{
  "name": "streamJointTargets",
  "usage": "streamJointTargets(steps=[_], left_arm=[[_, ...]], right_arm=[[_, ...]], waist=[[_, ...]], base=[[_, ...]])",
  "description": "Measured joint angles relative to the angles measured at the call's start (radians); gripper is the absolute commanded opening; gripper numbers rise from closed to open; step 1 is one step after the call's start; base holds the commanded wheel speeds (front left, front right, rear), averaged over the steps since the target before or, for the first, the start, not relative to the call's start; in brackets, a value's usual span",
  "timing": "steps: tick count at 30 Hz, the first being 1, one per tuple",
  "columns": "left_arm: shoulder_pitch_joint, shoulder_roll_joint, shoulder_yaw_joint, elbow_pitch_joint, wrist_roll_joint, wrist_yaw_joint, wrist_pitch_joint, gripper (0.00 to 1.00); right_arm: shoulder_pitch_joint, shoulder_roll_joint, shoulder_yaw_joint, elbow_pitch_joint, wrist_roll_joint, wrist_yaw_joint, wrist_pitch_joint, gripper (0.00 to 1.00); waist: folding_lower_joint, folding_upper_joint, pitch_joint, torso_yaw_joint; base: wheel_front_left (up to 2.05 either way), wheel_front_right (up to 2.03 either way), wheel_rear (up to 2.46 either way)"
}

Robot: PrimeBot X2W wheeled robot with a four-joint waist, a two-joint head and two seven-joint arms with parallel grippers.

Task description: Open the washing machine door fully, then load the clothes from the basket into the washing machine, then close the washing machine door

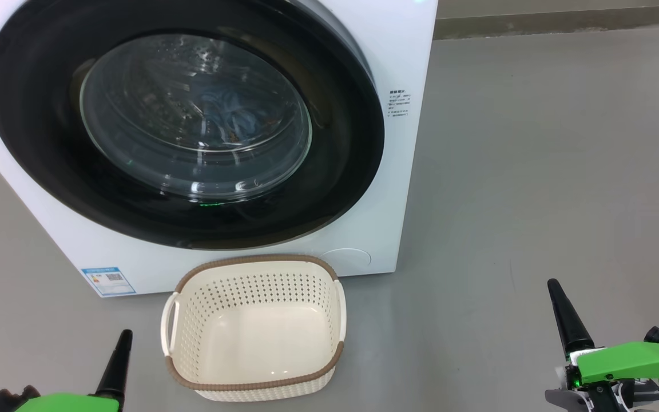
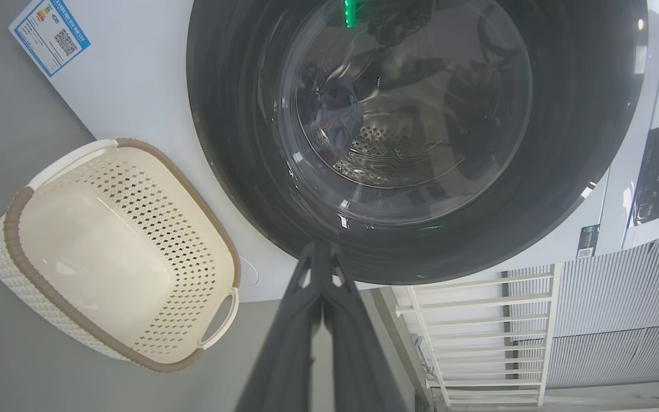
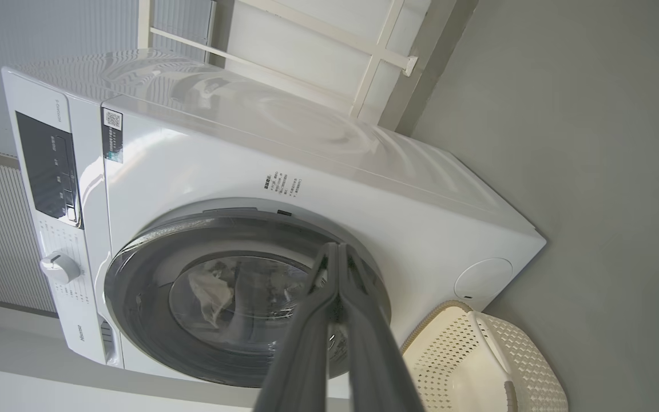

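While the left end effector (image 1: 125,337) and right end effector (image 1: 554,289) hang pinched shut and empty, the door (image 1: 358,143) sits closed on the machine (image 1: 404,46), blue clothes (image 1: 238,117) behind its glass, blue QR label (image 1: 108,280) low on the front, basket (image 1: 255,260) just before it, open floor (image 1: 535,171) running off to the right.

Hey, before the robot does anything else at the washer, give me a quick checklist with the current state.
1. Door closed flush on washer: ok.
2. Door latched: cannot tell.
3. Clothes inside, behind the glass: ok.
4. Basket empty: ok.
5. Left gripper shut, holding nothing: ok.
6. Right gripper shut, holding nothing: ok.
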Motion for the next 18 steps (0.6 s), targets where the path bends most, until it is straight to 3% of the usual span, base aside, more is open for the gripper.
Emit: streamJointTargets(steps=[18], left_arm=[[-0.01, -0.027, 0.039, 0.007, -0.158, 0.0, 0.056, 0.0]], right_arm=[[0.002, 0.01, -0.038, -0.014, 0.189, -0.002, 0.053, 0.0]], waist=[[0.0, 0.0, -0.002, 0.005]], base=[[0.0, 0.0, 0.0]])
